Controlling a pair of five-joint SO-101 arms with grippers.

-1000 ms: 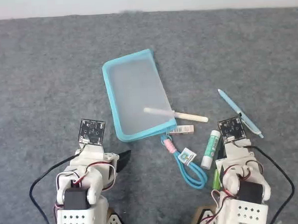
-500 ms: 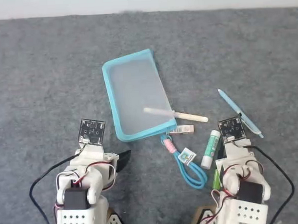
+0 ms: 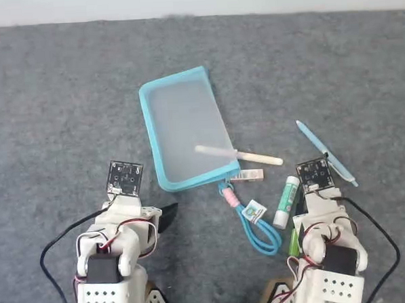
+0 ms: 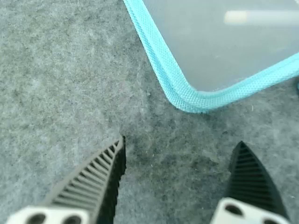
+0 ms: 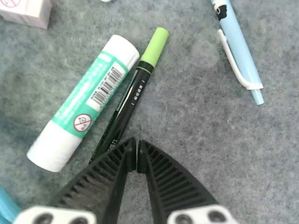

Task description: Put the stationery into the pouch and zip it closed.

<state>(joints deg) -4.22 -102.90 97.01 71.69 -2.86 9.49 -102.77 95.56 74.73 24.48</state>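
The left hand (image 4: 181, 140) gapes wide near a corner of the translucent turquoise-edged pouch (image 4: 224, 46), while the right hand (image 5: 137, 142), pinched together and empty, hovers over the black green-capped marker (image 5: 135, 88).

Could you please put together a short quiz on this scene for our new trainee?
1. Fill in: the right gripper has its jaws ____.
2. The green marker lies: A) alongside the glue stick; B) inside the pouch; C) in the right gripper.
3. True or false: the left gripper is shut on the pouch.

Key:
1. Shut, with nothing between them.
2. A.
3. False. The left gripper is open, near the pouch's corner and apart from it.
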